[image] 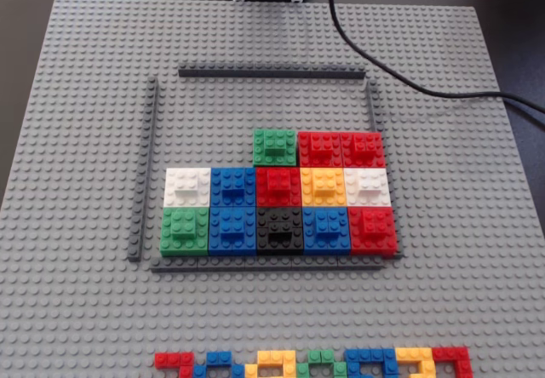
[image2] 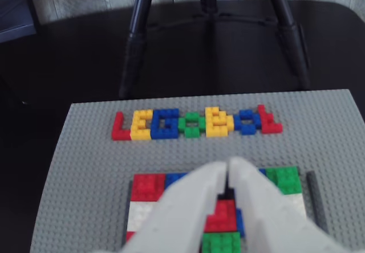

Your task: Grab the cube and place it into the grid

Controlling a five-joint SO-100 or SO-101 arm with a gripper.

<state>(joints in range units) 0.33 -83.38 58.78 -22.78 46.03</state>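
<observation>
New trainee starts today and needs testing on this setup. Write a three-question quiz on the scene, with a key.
1. True or false: in the fixed view, the dark green cube already sits inside the grid.
2. In the wrist view, how does the pincer look? A: wide open. B: fingertips together, nothing between them. C: clamped on a white block.
3. In the fixed view, how many blocks fill the grid's row nearest the multicoloured strip?

Key: 1 true; 2 B; 3 five.
</observation>
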